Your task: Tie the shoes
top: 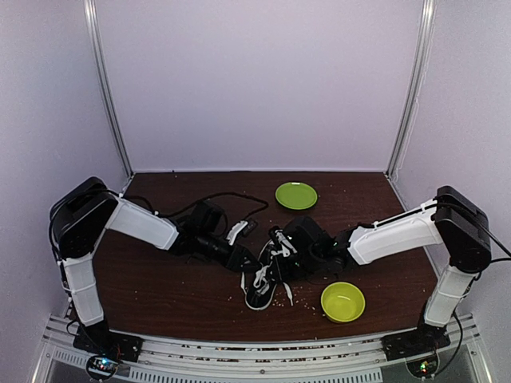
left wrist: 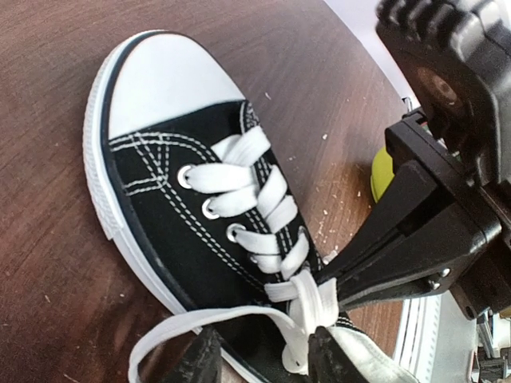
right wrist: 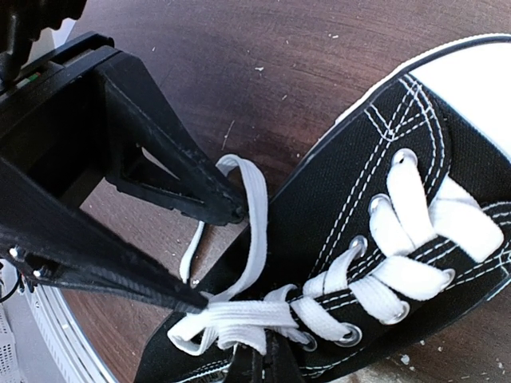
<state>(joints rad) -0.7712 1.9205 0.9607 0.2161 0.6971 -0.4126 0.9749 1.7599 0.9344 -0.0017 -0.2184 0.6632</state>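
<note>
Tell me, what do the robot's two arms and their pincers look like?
Both the left arm and right arm have white shells between bulky black joints. The left gripper and right gripper are black, with long tapering fingers. Thin black cables trail behind.

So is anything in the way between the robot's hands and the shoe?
Nothing visible. The right gripper pinches the laces of the sneaker, and the left gripper has its jaws open around a lace strand. The green plate and bowl sit off to the side.
</note>
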